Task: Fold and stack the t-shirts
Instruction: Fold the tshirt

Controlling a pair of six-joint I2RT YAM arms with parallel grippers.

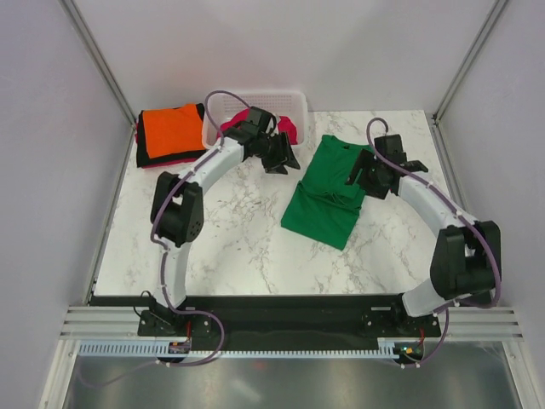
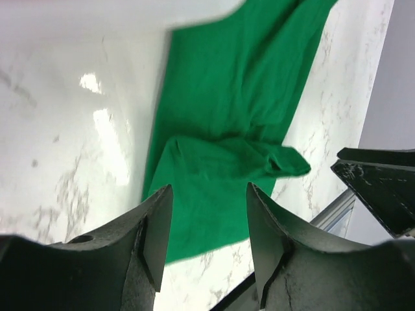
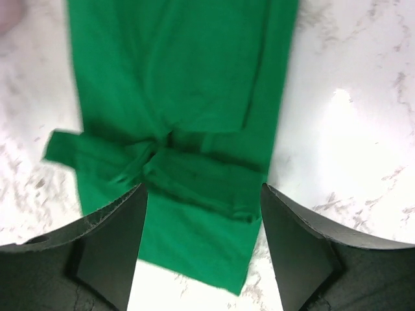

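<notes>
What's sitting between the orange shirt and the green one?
In the top view, a white basket holding a pink shirt sits between the orange shirt and green shirt. The open left gripper is just by the basket's near corner.

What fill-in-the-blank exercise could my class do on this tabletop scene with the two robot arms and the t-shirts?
1. The t-shirt lying on the table between the two arms is ____ in colour.
2. In the top view, the orange t-shirt lies to the ____ of the white basket.
3. The left hand and the right hand are both ____ and hold nothing.

Missing words: green; left; open.
</notes>
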